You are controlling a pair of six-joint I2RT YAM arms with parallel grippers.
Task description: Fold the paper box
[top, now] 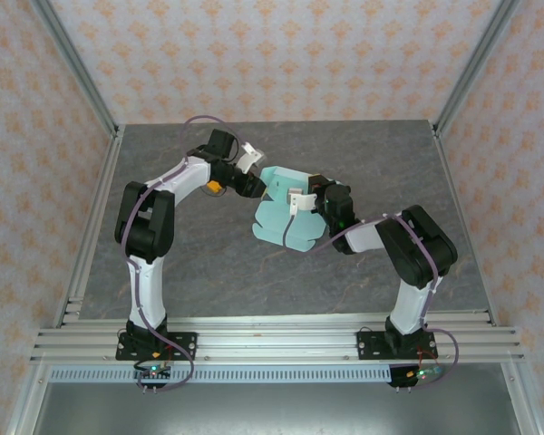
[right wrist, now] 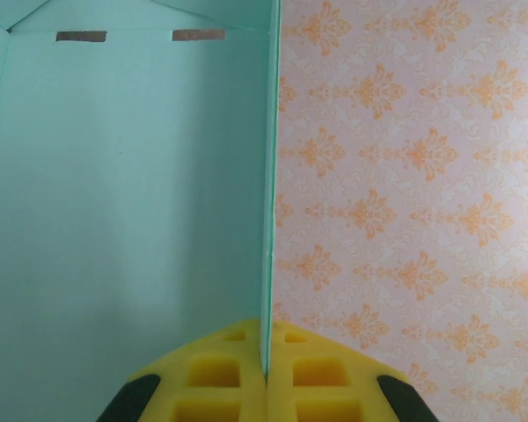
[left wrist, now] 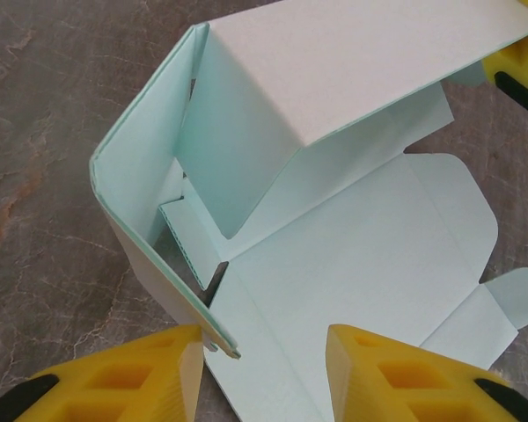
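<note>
Right hand (right wrist: 266,341) clamps a raised panel of the paper box (top: 286,227), lying left-to-right; left hand (left wrist: 264,352) apart.

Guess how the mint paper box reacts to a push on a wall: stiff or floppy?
Likely floppy: the paper box is thin single-layer card, its edge a hairline in the shut right hand. Probably hinges at its creases when pushed, since panels stand along fold lines. Seems light, so it may slide on the table.

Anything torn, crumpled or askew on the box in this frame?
Nothing stands out. The paper box is half-formed, some panels raised, with no visible tears. The right gripper pinches a panel edge; the left gripper is open around a side wall's edge.
</note>
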